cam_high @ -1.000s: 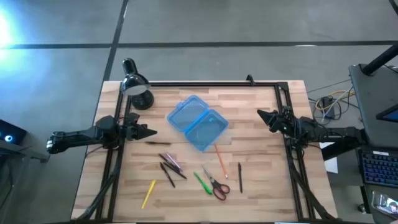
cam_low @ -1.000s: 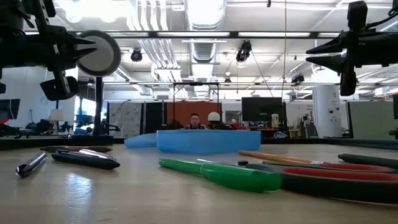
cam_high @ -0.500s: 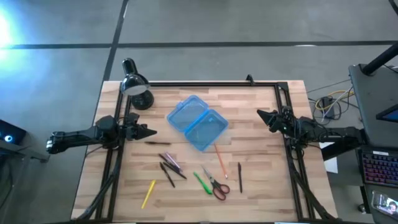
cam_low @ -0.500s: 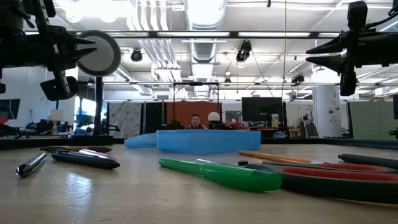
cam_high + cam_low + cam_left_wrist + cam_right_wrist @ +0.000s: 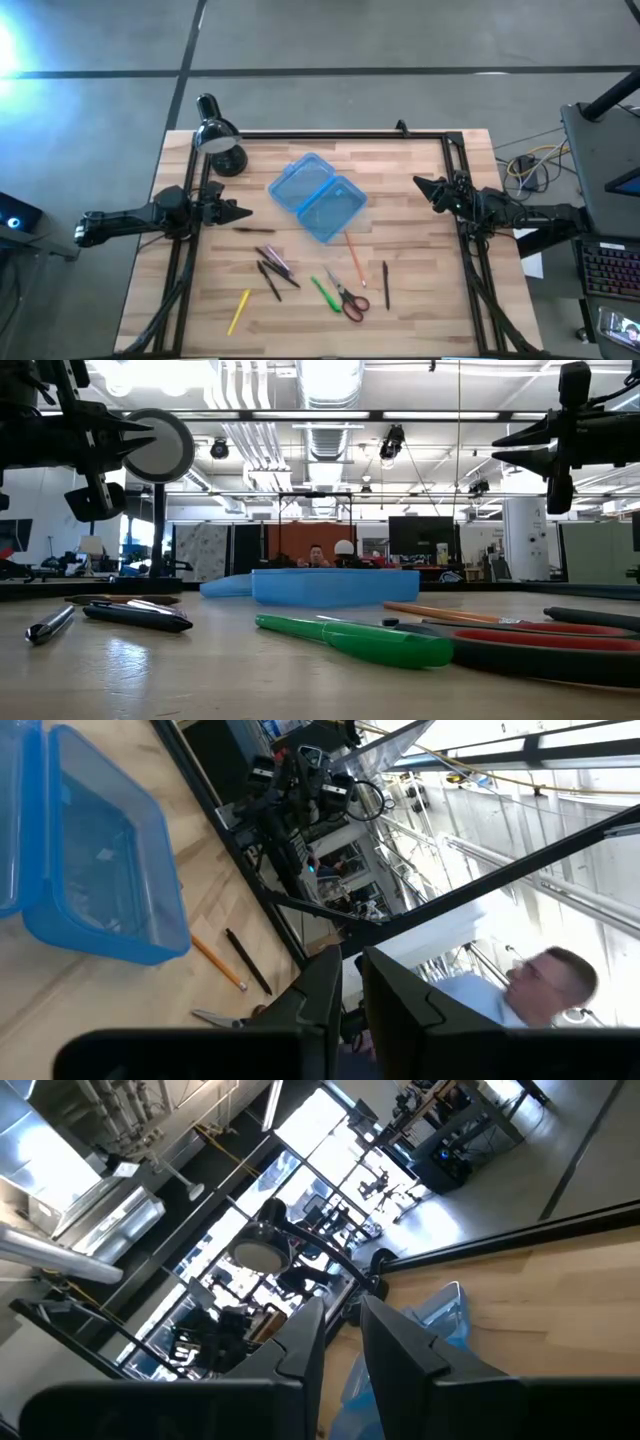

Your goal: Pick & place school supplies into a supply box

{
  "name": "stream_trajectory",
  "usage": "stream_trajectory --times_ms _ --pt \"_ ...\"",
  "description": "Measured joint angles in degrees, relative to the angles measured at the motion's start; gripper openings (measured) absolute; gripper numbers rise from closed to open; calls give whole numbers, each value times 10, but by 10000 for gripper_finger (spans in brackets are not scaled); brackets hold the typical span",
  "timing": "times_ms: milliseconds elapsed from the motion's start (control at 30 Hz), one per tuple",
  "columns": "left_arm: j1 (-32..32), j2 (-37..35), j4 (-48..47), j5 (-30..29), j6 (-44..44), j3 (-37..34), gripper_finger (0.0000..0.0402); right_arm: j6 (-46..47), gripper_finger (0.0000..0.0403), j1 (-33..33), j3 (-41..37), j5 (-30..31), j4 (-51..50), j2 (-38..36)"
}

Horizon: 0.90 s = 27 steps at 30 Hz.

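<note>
The supply box (image 5: 318, 197), translucent blue, lies open near the table's middle with both halves flat on the wood. Nearer the front edge the school supplies lie loose on the table: a yellow pen (image 5: 238, 312), dark pens (image 5: 270, 270), a green pen (image 5: 325, 294), scissors (image 5: 352, 300), an orange pencil (image 5: 354, 258) and a dark pen (image 5: 386, 284). My left gripper (image 5: 243, 212) hovers level at the table's left side, pointing toward the box, shut and holding nothing. My right gripper (image 5: 420, 184) hovers level at the right side, slightly open and holding nothing.
A black desk lamp (image 5: 222, 140) stands at the far left corner. A black frame rail (image 5: 330, 134) runs along the table's far edge and down both sides. People sit in the room beyond the table (image 5: 330, 552).
</note>
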Motion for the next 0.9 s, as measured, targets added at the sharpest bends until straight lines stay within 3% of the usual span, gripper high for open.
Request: stream_trajectory --times_ms 567,767,900 --pt "0 0 0 0 0 0 28 1 63 0 0 0 1 0" --pt "0 0 0 0 0 0 28 6 63 0 0 62 40 0" --pt "0 0 0 0 0 0 28 -12 63 0 0 64 41 0"
